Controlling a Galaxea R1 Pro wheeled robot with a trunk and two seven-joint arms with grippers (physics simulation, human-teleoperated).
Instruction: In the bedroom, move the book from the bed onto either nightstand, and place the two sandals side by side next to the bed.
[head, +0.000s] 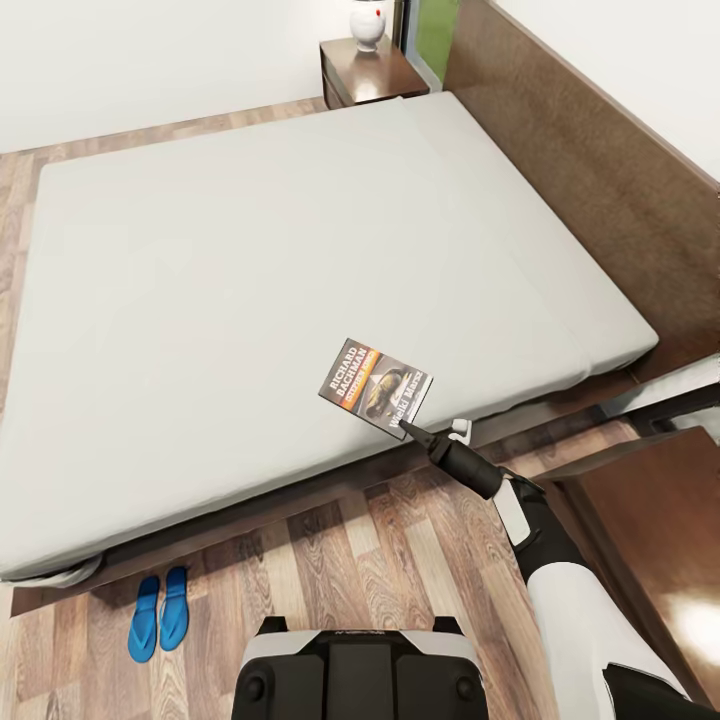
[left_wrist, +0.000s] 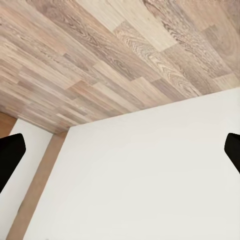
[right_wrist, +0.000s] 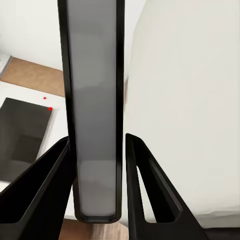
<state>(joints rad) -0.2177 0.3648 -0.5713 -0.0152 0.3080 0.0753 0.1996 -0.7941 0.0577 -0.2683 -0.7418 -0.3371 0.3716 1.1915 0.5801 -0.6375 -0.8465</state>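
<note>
The book (head: 376, 385), dark with an orange band, is over the near edge of the bed (head: 230, 260). My right gripper (head: 408, 428) is shut on its near corner. In the right wrist view the book (right_wrist: 94, 100) shows edge-on between the black fingers (right_wrist: 150, 190) of the right gripper (right_wrist: 97, 140). The two blue sandals (head: 158, 615) lie side by side on the floor just beside the bed's frame. One nightstand (head: 365, 70) stands at the far side of the bed by the headboard. My left gripper (left_wrist: 120, 155) is open, with a white wall and wood floor in its view.
A white vase (head: 367, 22) stands on the far nightstand. A glossy reddish-brown top (head: 650, 540) lies close at my right, beside the dark headboard (head: 600, 170). Plank floor (head: 400, 560) runs between my base and the bed.
</note>
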